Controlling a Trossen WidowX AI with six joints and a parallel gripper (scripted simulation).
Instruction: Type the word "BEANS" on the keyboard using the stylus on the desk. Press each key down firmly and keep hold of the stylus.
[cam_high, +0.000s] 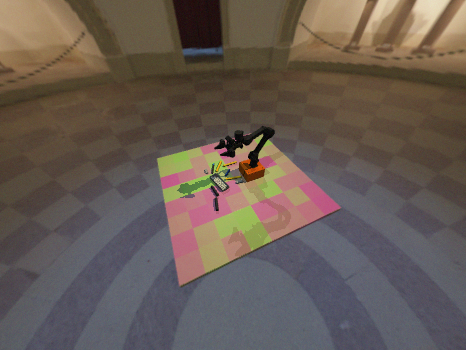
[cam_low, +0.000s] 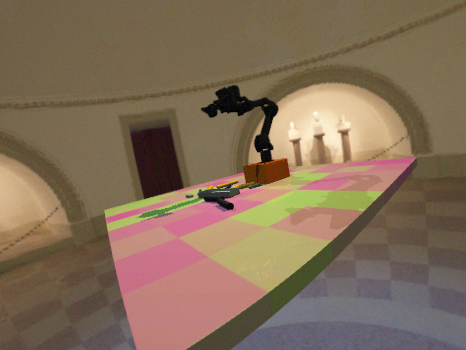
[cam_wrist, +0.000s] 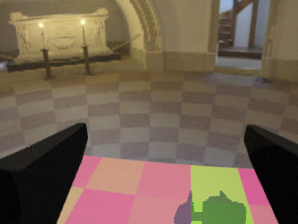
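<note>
My gripper (cam_high: 221, 150) (cam_low: 206, 112) (cam_wrist: 166, 131) is wide open and empty, high above the table, and points outward away from the base. The small keyboard (cam_high: 219, 182) (cam_low: 220, 192) lies on the table in front of the arm, well below the gripper. It is out of the wrist view. Several thin sticks lie around it, among them a yellow one (cam_high: 218, 166) and another yellow one (cam_high: 233, 178). Which of the thin things is the stylus I cannot tell at this size. The single keys cannot be read.
A dark bar (cam_high: 216, 204) and a shorter dark piece (cam_high: 214, 190) lie on the keyboard's near side. A small grey thing (cam_high: 206, 171) (cam_low: 189, 196) lies beyond it. The orange base block (cam_high: 251, 170) (cam_low: 274, 171) stands close by on the patchwork table (cam_high: 240, 220) (cam_low: 160, 255) (cam_wrist: 107, 205).
</note>
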